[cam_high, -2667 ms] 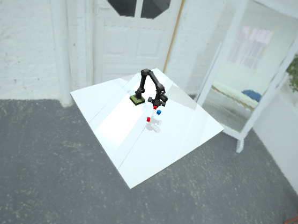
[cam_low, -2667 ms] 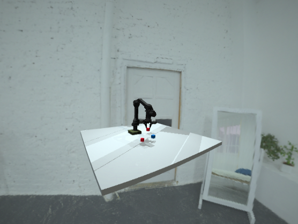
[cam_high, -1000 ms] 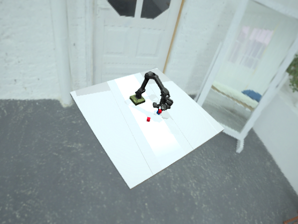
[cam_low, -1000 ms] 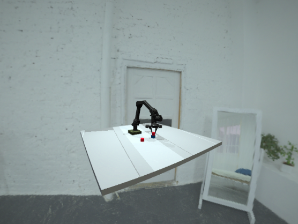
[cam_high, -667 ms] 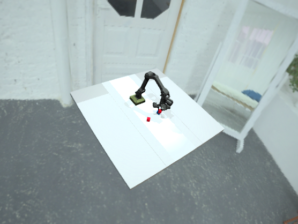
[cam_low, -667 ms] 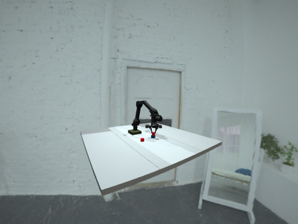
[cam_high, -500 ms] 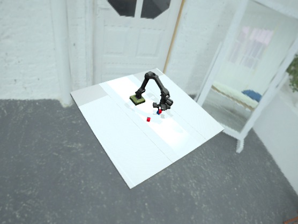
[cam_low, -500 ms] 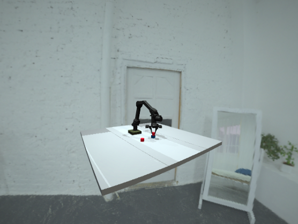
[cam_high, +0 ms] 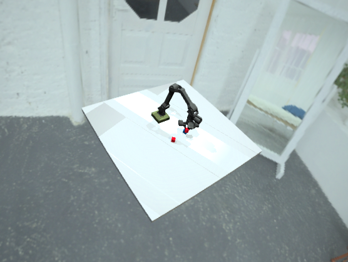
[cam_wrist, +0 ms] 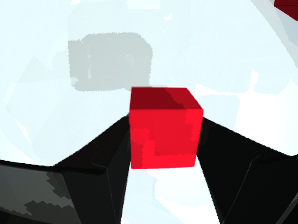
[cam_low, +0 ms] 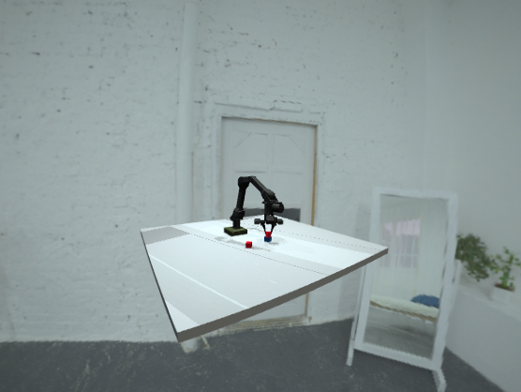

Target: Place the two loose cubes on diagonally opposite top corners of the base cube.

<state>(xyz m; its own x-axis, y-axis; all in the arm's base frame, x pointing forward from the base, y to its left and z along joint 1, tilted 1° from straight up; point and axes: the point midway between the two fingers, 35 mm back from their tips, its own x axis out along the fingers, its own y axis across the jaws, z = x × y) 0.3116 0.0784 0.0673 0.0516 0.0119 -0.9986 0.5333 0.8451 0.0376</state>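
Observation:
My gripper [cam_low: 268, 232] [cam_wrist: 162, 124] is shut on a red cube [cam_high: 186, 130] [cam_low: 268, 233] [cam_wrist: 164, 137], which looks about level between the fingers. The blue base cube [cam_high: 184, 131] [cam_low: 267, 239] is directly below the held cube. In the exterior view the held cube appears at or just above its top; whether they touch cannot be told. In the wrist view the base cube is almost wholly hidden behind the held cube. The other red cube [cam_high: 173, 140] [cam_low: 248, 245] [cam_wrist: 289, 7] lies on the table, to the left of the base cube in the top and exterior views, and is cut off at the wrist view's top right corner.
The white table [cam_high: 150, 175] [cam_low: 201, 281] carries everything. The arm's olive base plate [cam_high: 160, 118] [cam_low: 235, 231] stands behind and left of the cubes. Arm shadows fall on the table. A white-framed mirror [cam_high: 269, 94] [cam_low: 405, 277] stands beyond the table's right edge.

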